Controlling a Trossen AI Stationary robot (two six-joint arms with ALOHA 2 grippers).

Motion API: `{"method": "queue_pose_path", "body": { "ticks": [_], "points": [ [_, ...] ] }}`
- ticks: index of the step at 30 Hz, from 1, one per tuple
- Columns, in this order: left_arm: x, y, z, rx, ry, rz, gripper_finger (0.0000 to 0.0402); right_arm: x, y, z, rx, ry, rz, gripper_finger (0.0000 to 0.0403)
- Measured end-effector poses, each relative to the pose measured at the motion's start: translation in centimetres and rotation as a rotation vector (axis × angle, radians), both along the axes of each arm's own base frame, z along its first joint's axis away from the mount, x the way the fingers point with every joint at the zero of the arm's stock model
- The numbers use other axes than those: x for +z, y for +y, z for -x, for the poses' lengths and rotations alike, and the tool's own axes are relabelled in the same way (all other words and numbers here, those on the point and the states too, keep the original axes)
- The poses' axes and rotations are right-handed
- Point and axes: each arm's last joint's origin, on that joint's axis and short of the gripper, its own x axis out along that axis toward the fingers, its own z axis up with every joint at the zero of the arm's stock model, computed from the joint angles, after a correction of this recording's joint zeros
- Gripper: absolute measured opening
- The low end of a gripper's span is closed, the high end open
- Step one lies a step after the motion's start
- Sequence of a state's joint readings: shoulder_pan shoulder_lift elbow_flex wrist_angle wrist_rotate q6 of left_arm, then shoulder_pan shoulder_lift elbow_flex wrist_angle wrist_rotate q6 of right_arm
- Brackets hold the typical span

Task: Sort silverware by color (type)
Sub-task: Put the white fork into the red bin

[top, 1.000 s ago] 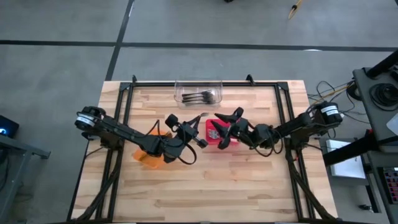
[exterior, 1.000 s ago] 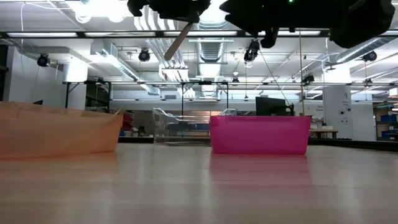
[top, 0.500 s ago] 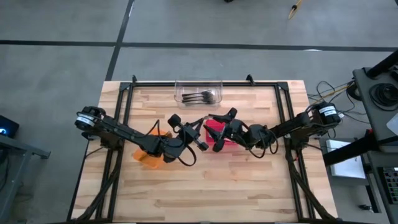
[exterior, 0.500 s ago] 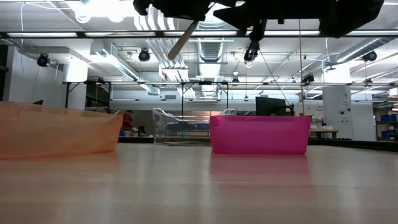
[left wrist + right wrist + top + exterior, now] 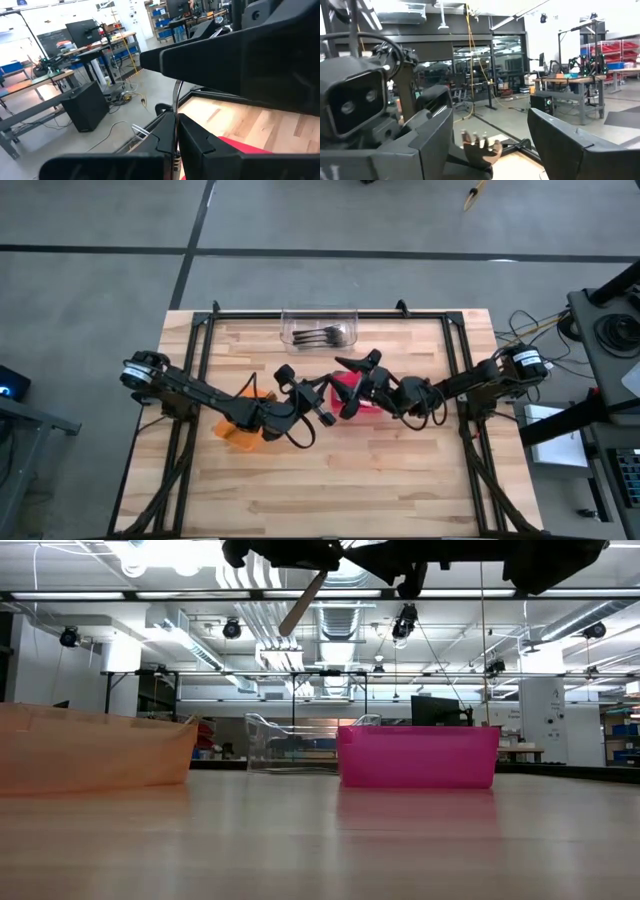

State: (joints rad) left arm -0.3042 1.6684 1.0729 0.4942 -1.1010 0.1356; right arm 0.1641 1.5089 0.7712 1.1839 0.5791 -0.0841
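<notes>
**Utensil handover above the table's middle**

Wooden table (image 5: 330, 470) carries a clear bin (image 5: 320, 326) of dark forks (image 5: 322, 335) at its far edge, an orange bin (image 5: 238, 428) left of centre and a red bin (image 5: 350, 392) at centre. Left gripper (image 5: 176, 131) is clenched on a thin utensil (image 5: 175, 102) above the red bin. Right gripper (image 5: 490, 140), fingers spread, faces it around the fork's tines (image 5: 479, 141).
</notes>
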Motion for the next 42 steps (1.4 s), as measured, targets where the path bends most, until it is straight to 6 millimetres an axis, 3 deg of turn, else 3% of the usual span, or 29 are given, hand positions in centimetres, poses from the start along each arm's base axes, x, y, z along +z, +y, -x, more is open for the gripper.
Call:
{"method": "queue_pose_path", "body": {
  "ticks": [10, 25, 33, 42],
  "points": [
    [0.09, 0.02, 0.0, 0.008, -0.017, 0.008, 0.0, 0.0, -0.19, -0.02, -0.004, -0.009, -0.021, 0.0195],
    [0.23, 0.22, -0.06, 0.013, -0.022, 0.002, 0.0002, -0.1, -0.16, -0.06, -0.005, 0.016, 0.013, 0.0033],
    [0.25, 0.22, -0.06, 0.013, -0.022, 0.0, 0.0016, -0.08, -0.17, -0.04, -0.016, 0.043, 0.056, 0.0009],
    [0.29, 0.21, -0.07, 0.009, -0.026, 0.003, 0.0098, 0.28, -0.28, 0.45, -0.032, 0.131, 0.069, 0.0007]
  ]
}}
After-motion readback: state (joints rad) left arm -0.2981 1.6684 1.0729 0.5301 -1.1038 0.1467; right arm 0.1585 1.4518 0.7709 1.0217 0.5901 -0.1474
